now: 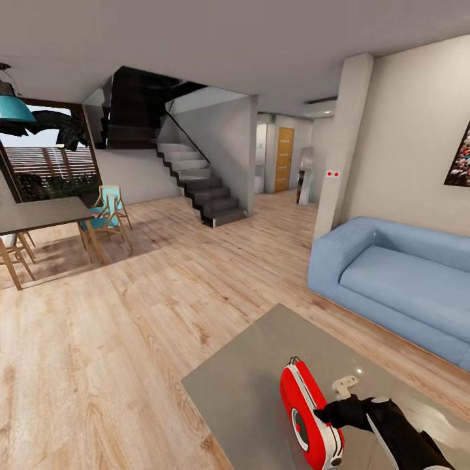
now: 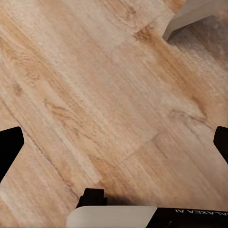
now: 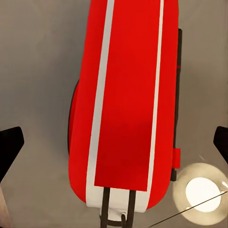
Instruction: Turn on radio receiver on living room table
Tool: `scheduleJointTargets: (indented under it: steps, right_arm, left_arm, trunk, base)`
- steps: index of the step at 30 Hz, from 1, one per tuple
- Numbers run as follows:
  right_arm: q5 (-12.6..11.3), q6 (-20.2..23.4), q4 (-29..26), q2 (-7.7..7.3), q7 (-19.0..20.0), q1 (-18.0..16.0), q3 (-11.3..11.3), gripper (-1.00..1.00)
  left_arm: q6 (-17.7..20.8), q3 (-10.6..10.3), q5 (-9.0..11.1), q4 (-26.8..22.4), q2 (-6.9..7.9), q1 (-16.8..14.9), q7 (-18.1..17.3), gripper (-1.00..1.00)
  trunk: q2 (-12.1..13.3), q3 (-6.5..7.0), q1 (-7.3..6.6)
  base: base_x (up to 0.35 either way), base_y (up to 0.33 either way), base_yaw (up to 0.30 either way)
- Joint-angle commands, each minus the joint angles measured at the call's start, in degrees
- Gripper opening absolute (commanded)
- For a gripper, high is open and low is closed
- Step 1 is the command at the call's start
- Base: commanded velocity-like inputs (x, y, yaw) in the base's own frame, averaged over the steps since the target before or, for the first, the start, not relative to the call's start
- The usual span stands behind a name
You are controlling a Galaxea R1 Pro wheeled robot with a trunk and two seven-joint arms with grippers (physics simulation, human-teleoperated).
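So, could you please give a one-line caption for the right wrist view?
Open jaws above the red radio receiver on the grey table.

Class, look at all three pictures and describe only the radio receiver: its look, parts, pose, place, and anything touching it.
The radio receiver is a small red box with rounded ends and white bands along its edges. A round dial sits on its face and a thin wire handle loops from one end. It stands upright on its narrow edge on the glossy grey table. The right hand is at its near end, seemingly touching it; the right wrist view looks along its red and white edge.
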Motion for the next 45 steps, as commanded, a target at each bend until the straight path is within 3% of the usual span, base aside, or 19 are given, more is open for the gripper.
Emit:
scheduleJointTargets:
  steps: [1, 5, 21, 34, 45]
  right_arm:
    - [-0.01, -0.01, 0.00, 0.00, -0.01, 0.00, -0.11, 1.00]
    - [-0.03, -0.07, 0.00, 0.00, -0.02, 0.00, -0.27, 1.00]
    - [0.06, -0.01, 0.00, 0.00, -0.25, 0.00, -0.39, 1.00]
    - [0.06, 0.01, 0.00, 0.00, -0.23, 0.00, -0.07, 1.00]
    - [0.06, 0.01, 0.00, 0.00, -0.20, 0.00, -0.02, 1.00]
  left_arm:
    - [0.00, 0.00, -0.01, 0.00, 0.01, 0.00, 0.00, 1.00]
    - [0.00, 0.00, -0.01, 0.00, 0.01, 0.00, 0.05, 1.00]
    - [0.00, 0.00, -0.01, -0.01, -0.07, 0.00, 0.18, 1.00]
    - [0.00, 0.00, -0.01, 0.00, -0.07, 0.00, 0.18, 1.00]
    - [0.00, 0.00, -0.01, -0.02, -0.07, 0.00, 0.18, 1.00]
  trunk:
    - [0.00, 0.00, 0.00]
    - [0.00, 0.00, 0.00]
    - [-6.42, -2.87, 3.51]
    - [-6.42, -2.87, 3.51]
    - [-10.83, -4.85, 5.93]
  base:
    - [0.000, 0.000, 0.000]
    - [0.000, 0.000, 0.000]
    - [0.000, 0.000, 0.000]
    - [0.000, 0.000, 0.000]
    - [0.000, 0.000, 0.000]
